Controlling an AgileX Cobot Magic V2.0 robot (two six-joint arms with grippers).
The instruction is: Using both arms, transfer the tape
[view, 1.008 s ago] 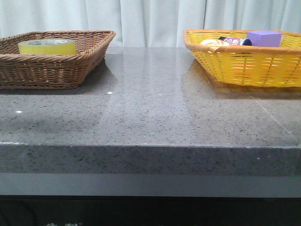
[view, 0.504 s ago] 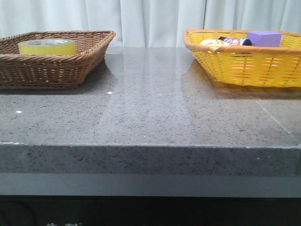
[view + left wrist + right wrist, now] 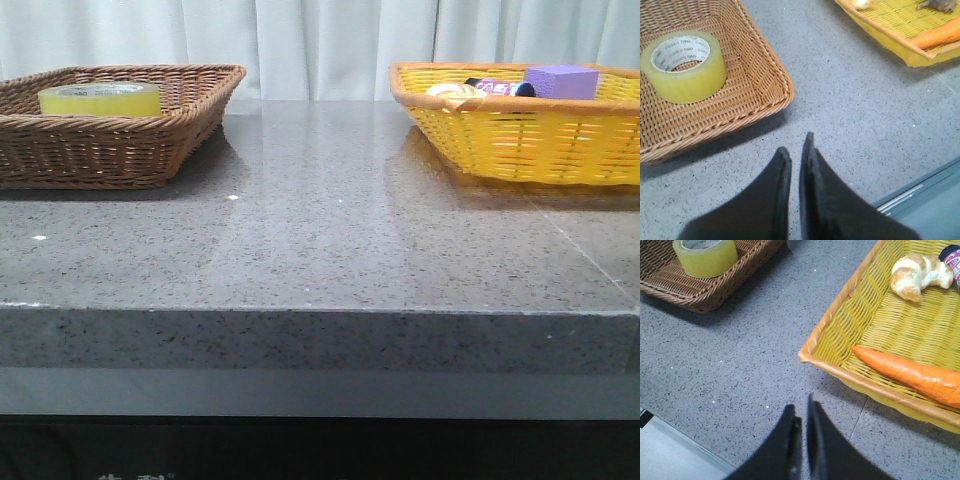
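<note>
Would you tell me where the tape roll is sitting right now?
The tape lies flat inside the brown wicker basket at the table's left rear in the front view, well apart from the yellow basket on the right.

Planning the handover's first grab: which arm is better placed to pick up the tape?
Probably the left. The tape lies in the brown basket close beside the left claw. The right claw hovers by the yellow basket, farther from it.

Low front view; wrists overhead (probably), tape (image 3: 684, 65) shared.
</note>
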